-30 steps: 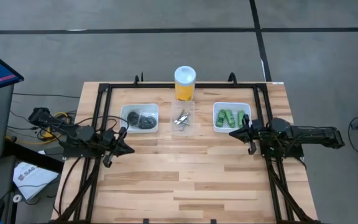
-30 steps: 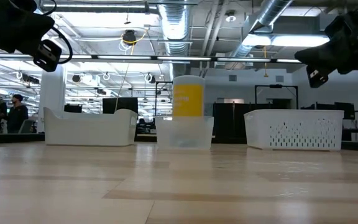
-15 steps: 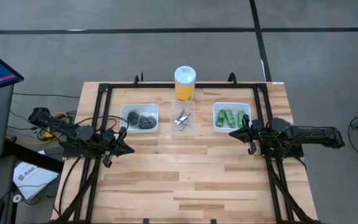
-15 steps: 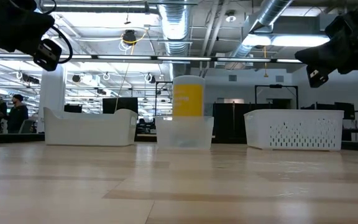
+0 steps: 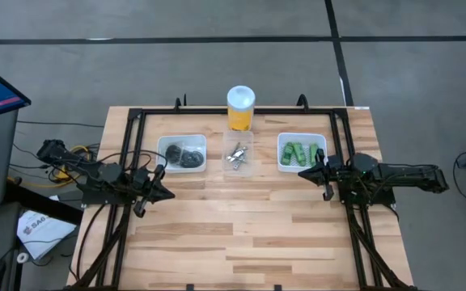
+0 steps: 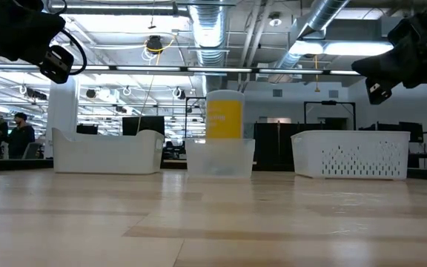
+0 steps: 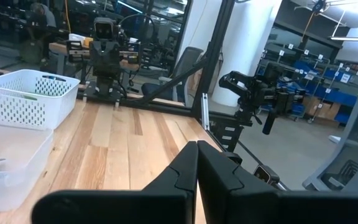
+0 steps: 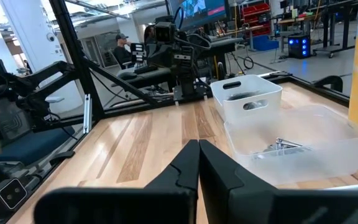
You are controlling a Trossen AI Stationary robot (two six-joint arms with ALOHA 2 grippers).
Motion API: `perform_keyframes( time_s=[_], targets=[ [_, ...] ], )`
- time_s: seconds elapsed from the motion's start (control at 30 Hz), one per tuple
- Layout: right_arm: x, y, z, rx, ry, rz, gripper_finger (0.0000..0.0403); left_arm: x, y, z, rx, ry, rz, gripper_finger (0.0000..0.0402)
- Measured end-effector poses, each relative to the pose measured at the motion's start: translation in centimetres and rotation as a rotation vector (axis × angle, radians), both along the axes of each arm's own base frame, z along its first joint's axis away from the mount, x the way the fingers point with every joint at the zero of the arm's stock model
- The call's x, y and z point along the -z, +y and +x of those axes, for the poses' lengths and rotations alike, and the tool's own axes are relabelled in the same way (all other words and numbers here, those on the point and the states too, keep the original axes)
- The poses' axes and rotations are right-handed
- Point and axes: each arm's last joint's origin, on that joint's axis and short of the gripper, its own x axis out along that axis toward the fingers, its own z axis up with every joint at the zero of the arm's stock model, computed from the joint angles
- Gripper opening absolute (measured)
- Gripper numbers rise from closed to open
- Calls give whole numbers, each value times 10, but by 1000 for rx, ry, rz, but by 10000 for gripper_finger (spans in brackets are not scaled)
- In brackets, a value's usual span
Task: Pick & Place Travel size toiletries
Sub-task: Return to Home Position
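Yellow cylinder (image 5: 240,109) behind clear bin (image 5: 247,166)

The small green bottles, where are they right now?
In the high view, the small bright green bottles lie inside the white perforated plastic tray at the right of the wooden table, beside the clear plastic bin and near the right pincer.

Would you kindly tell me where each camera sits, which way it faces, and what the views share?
High view: above the table, looking straight down; both arms show, with left gripper and right gripper.
Low view: at table-top height, looking level across at the clear bin and yellow cylinder; arms in upper corners.
Left wrist view: on the left arm, facing the right arm; its own shut fingers show.
Right wrist view: on the right arm, facing the left arm; its own shut fingers show.
Shared: all four show the clear bin.
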Motion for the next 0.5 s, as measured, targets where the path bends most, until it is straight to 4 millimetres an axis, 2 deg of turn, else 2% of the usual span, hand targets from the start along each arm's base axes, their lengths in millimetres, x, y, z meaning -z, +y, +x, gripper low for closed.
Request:
perform_keyframes(
  time_s=[0.5],
  targets=[
    [0,0,0,0,0,0,6,-1,0,0,0,-7,-3,1]
  ],
)
